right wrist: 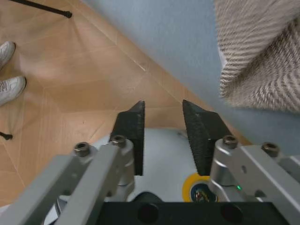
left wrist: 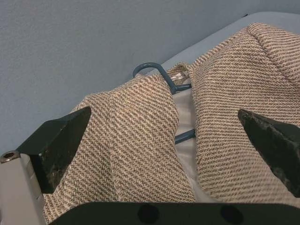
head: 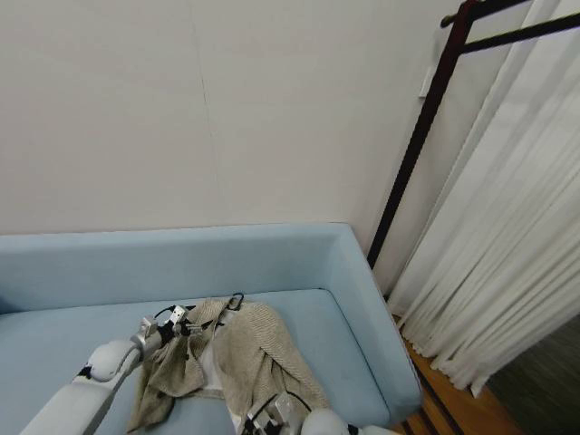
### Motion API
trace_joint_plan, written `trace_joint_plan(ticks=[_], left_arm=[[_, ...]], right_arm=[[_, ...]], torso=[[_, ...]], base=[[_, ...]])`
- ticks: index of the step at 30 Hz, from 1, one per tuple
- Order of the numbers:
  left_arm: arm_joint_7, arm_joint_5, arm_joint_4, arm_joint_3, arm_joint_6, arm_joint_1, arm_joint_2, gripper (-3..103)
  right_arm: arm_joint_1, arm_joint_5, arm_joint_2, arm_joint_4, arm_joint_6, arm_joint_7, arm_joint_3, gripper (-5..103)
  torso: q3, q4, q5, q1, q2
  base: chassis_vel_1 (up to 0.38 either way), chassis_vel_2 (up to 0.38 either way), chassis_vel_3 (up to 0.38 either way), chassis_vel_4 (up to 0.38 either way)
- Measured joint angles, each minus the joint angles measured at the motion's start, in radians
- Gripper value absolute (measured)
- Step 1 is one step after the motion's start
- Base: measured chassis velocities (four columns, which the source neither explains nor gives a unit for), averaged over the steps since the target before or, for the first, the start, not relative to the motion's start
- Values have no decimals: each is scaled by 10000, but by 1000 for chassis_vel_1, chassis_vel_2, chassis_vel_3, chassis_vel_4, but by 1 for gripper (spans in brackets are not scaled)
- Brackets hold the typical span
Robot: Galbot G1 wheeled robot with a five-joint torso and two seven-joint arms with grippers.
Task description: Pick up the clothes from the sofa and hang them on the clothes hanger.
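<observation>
The blue sofa is stretching across the near half of my head view. The white curtain is hanging to its right, and the dark rack is standing between them by the wall. The sweater is lying crumpled on the seat toward the sofa's right end. It is sitting on a blue hanger whose hook is pointing at the backrest. I am holding my left gripper low at the sweater's far left edge, with its fingers spread wide to either side of the collar, clamping nothing. My right gripper is hanging at the sofa's near edge, just beside the sweater's near hem and above the wood floor. Its fingers are standing a narrow gap apart, pinching nothing.
</observation>
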State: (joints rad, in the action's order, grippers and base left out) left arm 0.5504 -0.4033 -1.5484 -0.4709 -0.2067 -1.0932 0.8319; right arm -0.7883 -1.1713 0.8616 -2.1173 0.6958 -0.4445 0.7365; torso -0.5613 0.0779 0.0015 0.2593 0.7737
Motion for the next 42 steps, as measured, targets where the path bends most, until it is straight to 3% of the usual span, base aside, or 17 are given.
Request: trace_joint_plan(ticks=[1,2,5,7,8,11,12,15,18,20,23,26,27,32,36,40,42], left_arm=[[-5,0,18,-25,14,-11,0,100],[-8,0,45,-44,47,-14,0,100],[-9,0,71,-60,83,-15,0,100],[-28,-2,91,-87,122,-13,16,100],[-47,-4,91,-103,134,-21,29,100],[-108,-7,82,-132,159,-65,62,100],[-253,-10,25,-164,167,-149,108,100],[-459,-13,-63,-201,167,-256,163,100],[-1388,-66,-337,-55,67,-257,287,100],[-1665,-73,-415,8,-10,-218,314,100],[-3424,-40,-1063,133,-480,-280,469,100],[-4014,48,-1396,0,-592,-537,526,100],[-4489,82,-1781,-252,-794,-940,560,100],[-4622,187,-2299,-1270,-1177,-1923,686,100],[-4479,335,-2424,-1901,-1127,-2504,838,100],[-4334,418,-2583,-2533,-926,-3032,1097,100],[-4326,426,-2583,-2573,-898,-3052,1119,100]], right_arm=[[-130,38,-190,-147,0,12,0,30],[-288,111,-403,-287,4,69,-14,41],[-416,267,-613,-402,-16,105,-60,41],[-457,316,-811,-596,-70,105,-451,51],[-341,230,-860,-668,-71,105,-736,62],[171,-124,-876,-697,-29,171,-1277,62],[851,-492,-765,-480,25,301,-1698,73],[1581,-617,-477,85,-30,675,-1987,84],[2484,398,332,1722,-920,1807,-2350,95],[2545,545,467,1993,-1005,1901,-2453,95],[2919,954,1218,3476,-1090,2130,-2955,100],[3252,1031,1597,4168,-1086,2143,-2954,100],[3651,1156,2027,4934,-1079,2197,-2862,100],[4734,1751,3109,7017,-1073,2850,-2583,100],[5394,2133,3896,8409,-1068,3310,-2269,100],[6019,3222,5441,10959,-1143,4276,-1723,100],[6052,3322,5591,11222,-1146,4352,-1651,100]], torso=[[0,0,0,0,0],[0,2,0,0,0],[0,2,0,-1,0],[0,2,0,-1,0],[1,4,1,0,1],[0,3,1,0,1],[0,0,-3,0,0],[-1,-2,-2,0,1],[-2,-8,-1,1,0],[-2,-6,0,0,0],[-2,9,2,1,0],[-2,10,0,2,0],[-2,2,0,1,-1],[-1,-4,-1,0,0],[-2,-3,-6,1,0],[-1,-3,-4,1,0],[-1,-2,-5,0,0]], base=[[0,0,0,0],[0,0,0,0],[0,0,0,0],[0,0,0,0],[0,0,0,0],[0,0,0,0],[0,0,0,0],[0,0,0,0],[0,0,0,0],[0,0,0,0],[0,0,0,0],[0,0,0,0],[0,0,0,0],[0,0,0,0],[0,0,0,0],[0,0,0,0],[0,0,0,0]])
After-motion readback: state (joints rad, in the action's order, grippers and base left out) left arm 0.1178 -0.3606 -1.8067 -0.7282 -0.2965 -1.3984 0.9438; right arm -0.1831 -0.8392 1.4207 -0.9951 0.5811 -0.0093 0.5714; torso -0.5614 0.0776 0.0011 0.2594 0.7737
